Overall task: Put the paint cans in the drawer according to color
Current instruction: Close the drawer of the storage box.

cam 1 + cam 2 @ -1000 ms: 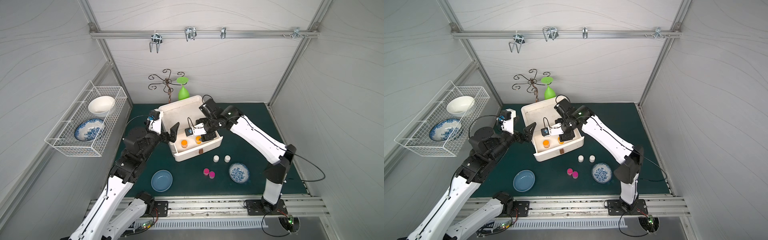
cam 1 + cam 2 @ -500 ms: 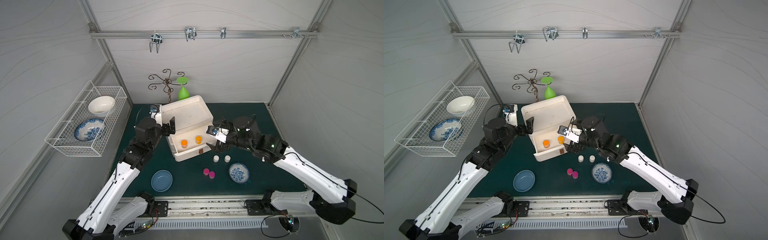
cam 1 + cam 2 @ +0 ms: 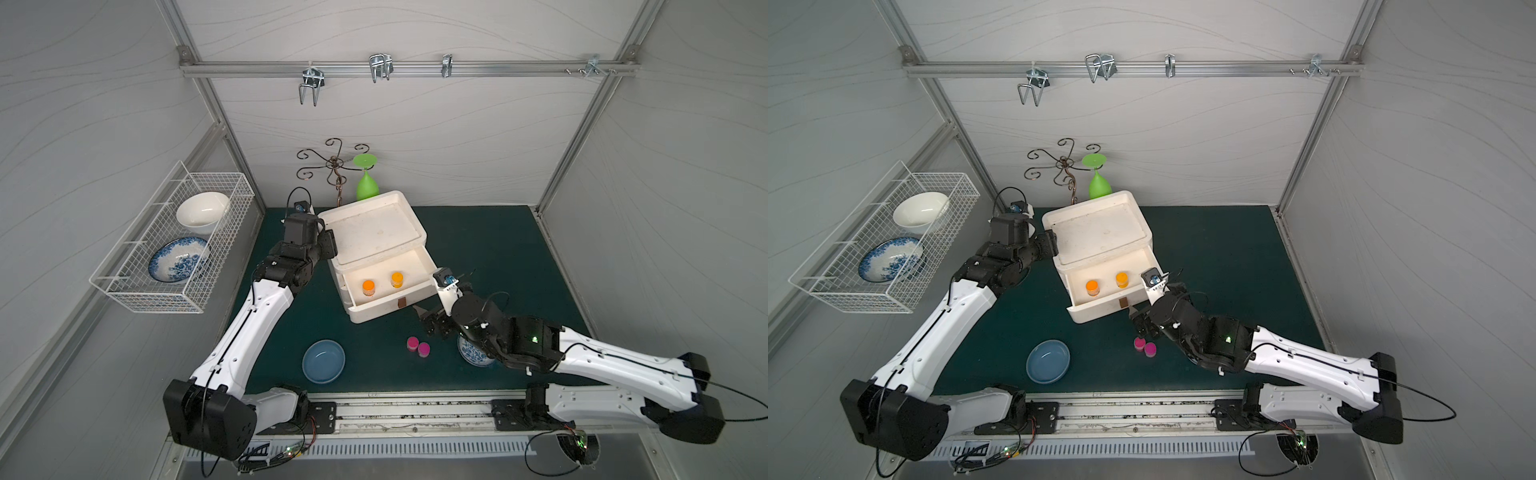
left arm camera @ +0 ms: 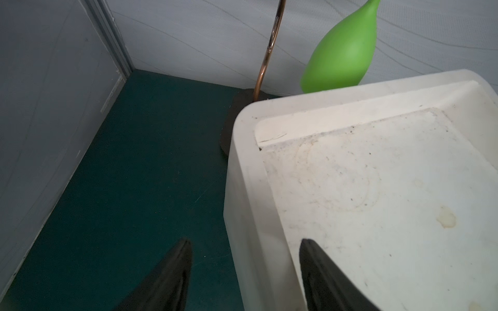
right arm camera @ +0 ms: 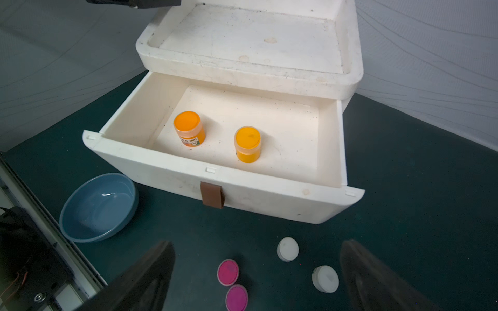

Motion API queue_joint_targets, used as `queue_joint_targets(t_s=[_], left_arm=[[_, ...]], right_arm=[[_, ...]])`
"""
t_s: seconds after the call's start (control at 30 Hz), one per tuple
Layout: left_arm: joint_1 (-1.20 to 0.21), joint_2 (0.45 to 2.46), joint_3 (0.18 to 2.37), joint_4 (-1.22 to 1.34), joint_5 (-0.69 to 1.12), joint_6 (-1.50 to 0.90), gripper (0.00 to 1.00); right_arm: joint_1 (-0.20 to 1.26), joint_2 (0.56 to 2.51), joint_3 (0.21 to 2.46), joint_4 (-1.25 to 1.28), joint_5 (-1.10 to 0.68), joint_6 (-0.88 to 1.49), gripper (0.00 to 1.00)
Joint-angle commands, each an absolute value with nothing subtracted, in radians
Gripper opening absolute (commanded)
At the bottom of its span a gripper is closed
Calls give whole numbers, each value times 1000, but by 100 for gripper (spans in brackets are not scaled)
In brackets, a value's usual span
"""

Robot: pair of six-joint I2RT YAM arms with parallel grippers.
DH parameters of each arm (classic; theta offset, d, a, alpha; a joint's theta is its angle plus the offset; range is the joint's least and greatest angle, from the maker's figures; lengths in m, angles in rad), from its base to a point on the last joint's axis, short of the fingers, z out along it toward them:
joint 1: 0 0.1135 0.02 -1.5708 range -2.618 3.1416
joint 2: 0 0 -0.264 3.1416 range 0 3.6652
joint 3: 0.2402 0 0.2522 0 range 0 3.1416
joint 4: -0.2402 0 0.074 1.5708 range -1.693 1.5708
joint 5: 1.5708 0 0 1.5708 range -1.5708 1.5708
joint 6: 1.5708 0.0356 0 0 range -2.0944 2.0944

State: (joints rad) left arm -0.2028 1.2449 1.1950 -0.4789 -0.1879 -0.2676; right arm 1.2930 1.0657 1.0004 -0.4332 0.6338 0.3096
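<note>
Near the front edge of the mat (image 3: 478, 249) sits a blue bowl (image 3: 323, 360). To the right of it the two magenta cans (image 3: 412, 343) stand touching each other, and the two white cans (image 5: 287, 249) stand apart beside them. The right gripper (image 5: 257, 243) hovers over these four with its jaws spread wide and nothing in them. Farther back the drawer (image 5: 269, 194) is pulled out, with both orange cans (image 3: 368, 286) upright inside, so orange looks sorted and the next colour is in hand. Next, I judge, the right gripper should drop over one white can, clear of its twin, and close. Toward the far left corner the left gripper (image 4: 244, 239) straddles the side rim of the drawer unit (image 4: 242, 161). Its jaws are partly apart, and mat shows beside the outer finger (image 4: 172, 269), so it probably has no grip yet.
</note>
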Motion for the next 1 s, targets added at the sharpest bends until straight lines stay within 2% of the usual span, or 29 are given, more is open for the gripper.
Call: queue_joint_targets(t_s=[0.0, 0.07, 0.23, 0.53, 0.97], left_arm=[[-193, 1271, 1237, -440, -132, -288, 56], [-194, 1296, 1249, -450, -149, -287, 51], [-194, 1344, 1259, -466, -195, -278, 50], [-195, 1365, 1282, -502, -168, -288, 25], [-219, 1373, 1305, -536, -141, -326, 19]], right_arm=[[1323, 1124, 1007, -377, 663, 379, 99], [1339, 1167, 1022, -382, 669, 380, 99], [1357, 1223, 1019, -351, 694, 433, 99], [1356, 1302, 973, -194, 676, 490, 99], [1372, 1476, 1044, -64, 680, 551, 99]])
